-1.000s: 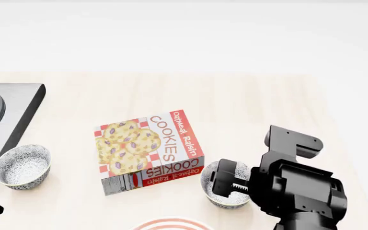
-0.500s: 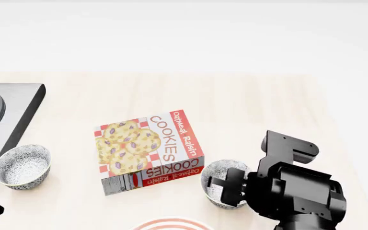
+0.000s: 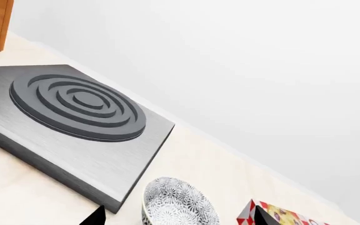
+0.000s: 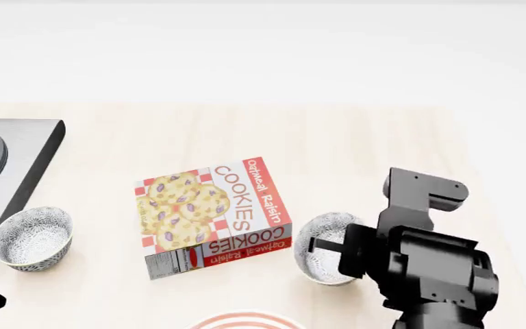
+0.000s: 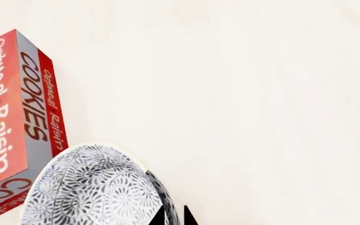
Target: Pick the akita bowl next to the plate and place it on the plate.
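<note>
1. Head view shows a pale wooden table [image 4: 355, 144] spanning the scene, with a white wall behind it.
2. At the table's left edge sits a grey stove plate [image 4: 7, 164] with dark concentric rings; the left wrist view shows it [image 3: 73, 117] flat on the wood.
3. The right arm's black body fills the lower right, and the right gripper [image 4: 322, 248] reaches to the akita bowl's rim; its jaws are clenched on that rim, one finger inside and one outside as far as the right wrist view shows.
4. A cookie box [image 4: 213, 216] lies flat near the table's middle, its red side facing the bowl.
5. The plate [image 4: 247, 321] shows only as a sliver of red rings at the lower edge, below the box.
6. The akita bowl [image 4: 322, 245] is tilted in the gripper, just right of the box and near the plate, not on it; the wrist view shows its patterned inside [image 5: 92, 192].
7. A second patterned bowl [image 4: 32, 238] stands upright beside the stove plate's front corner.
8. The left gripper's dark tips barely show in its wrist view; I cannot tell its jaw state.
</note>
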Tool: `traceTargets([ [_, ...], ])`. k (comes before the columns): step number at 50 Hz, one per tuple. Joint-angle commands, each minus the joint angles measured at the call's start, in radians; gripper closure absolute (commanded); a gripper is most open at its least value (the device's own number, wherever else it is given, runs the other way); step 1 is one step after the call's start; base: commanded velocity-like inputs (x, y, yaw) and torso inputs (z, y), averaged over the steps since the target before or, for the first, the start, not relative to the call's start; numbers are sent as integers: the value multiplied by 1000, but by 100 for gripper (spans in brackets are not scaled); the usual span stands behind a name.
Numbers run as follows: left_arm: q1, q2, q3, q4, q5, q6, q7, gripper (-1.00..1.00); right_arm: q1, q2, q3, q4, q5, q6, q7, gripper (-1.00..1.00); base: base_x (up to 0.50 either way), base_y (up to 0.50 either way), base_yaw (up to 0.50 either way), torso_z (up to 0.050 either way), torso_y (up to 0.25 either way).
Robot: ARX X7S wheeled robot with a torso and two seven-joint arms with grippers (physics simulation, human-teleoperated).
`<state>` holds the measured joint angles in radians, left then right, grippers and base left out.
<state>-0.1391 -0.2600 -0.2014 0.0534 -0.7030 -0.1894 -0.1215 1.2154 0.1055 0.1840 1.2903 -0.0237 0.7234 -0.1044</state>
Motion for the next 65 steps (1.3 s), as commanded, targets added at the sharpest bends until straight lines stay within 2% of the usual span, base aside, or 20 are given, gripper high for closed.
traceTargets([
  [1, 7, -3, 3, 7, -6, 1, -5, -100, -84, -12, -46, -346, -30, 142, -11, 100, 0, 0, 0, 0, 0],
  [3, 6, -5, 4, 11, -7, -2, -8, -100, -124, -17, -52, -507, -35, 228, -13, 100, 0, 0, 0, 0, 0],
  [8, 1, -5, 7, 2, -6, 2, -6, -100, -161, -20, -63, -712, -44, 347, -8, 100, 0, 0, 0, 0, 0],
  [17, 2, -9, 9, 9, -13, -2, -13, -100, -172, -34, -57, -948, -25, 514, -20, 100, 0, 0, 0, 0, 1],
  [29, 6, -6, 17, 9, -6, 9, -16, -100, -198, -40, -120, -1269, 81, 847, -113, 100, 0, 0, 0, 0, 0],
  [31, 8, -5, 18, 10, -6, 11, -16, -100, -206, -21, -129, -1275, 183, 847, -43, 100, 0, 0, 0, 0, 0],
  [34, 11, -6, 19, 19, -10, 8, -21, -100, -226, 80, -125, -1278, 633, 847, 387, 100, 0, 0, 0, 0, 0],
  [35, 13, -6, 19, 21, -11, 7, -22, -100, -227, 89, -121, -1268, 783, 846, 440, 100, 0, 0, 0, 0, 0],
  [42, 15, -7, 21, 25, -14, 8, -26, -100, -261, 110, -114, -1264, 1033, 844, 504, 100, 0, 0, 0, 0, 1],
  [46, 12, -9, 22, 21, -15, 9, -25, -100, -289, 143, -107, -1266, 1274, 842, 671, 100, 0, 0, 0, 0, 0],
  [54, 2, -10, 26, 6, -14, 13, -24, -100, -310, 165, -108, -1221, 1427, 819, 737, 100, 0, 0, 0, 0, 0],
  [65, 4, -13, 29, 2, -15, 20, -22, -100, -367, 181, -166, -1213, 1448, 779, 692, 100, 0, 0, 0, 0, 0],
])
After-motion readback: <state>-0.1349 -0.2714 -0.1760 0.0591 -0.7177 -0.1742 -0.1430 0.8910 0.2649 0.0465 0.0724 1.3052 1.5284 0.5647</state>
